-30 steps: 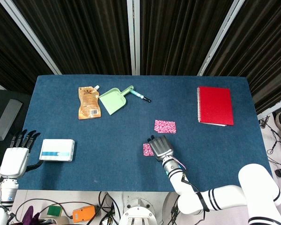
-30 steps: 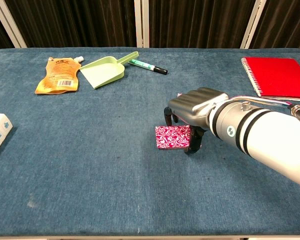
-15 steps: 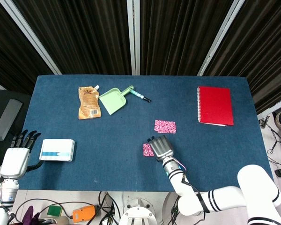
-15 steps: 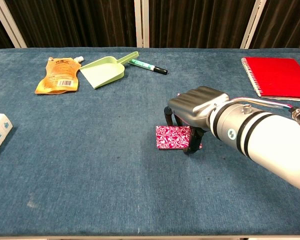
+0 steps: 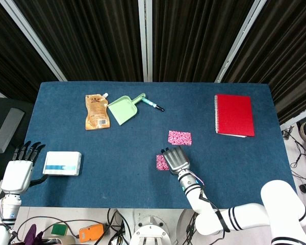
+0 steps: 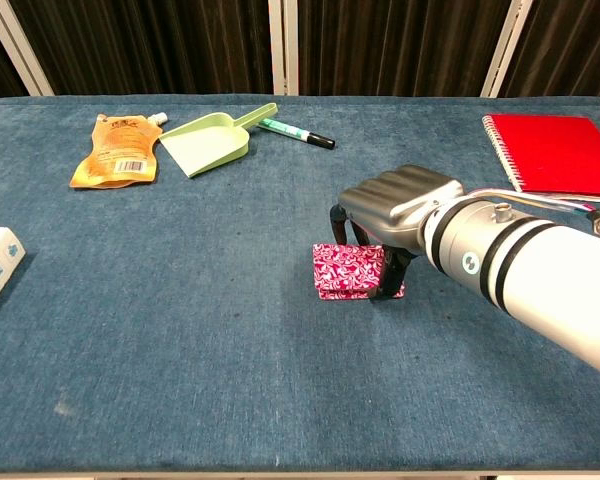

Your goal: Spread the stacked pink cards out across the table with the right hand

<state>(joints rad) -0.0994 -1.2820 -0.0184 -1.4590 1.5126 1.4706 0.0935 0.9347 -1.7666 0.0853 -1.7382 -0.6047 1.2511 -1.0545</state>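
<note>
While our right hand (image 6: 395,205) sits palm-down over the pink card stack (image 6: 347,271) near the front middle of the table (image 5: 117,153), its dark fingertips (image 6: 390,285) are planted on and around the cards, gripping the top ones and starting to lift them. One loose pink card (image 5: 179,138) lies apart, just behind the hand. Our left hand (image 5: 18,171) hangs off the table's left edge, fingers spread, holding nothing, right beside the white box (image 5: 62,163). Red notebook (image 5: 234,115) is far right
</note>
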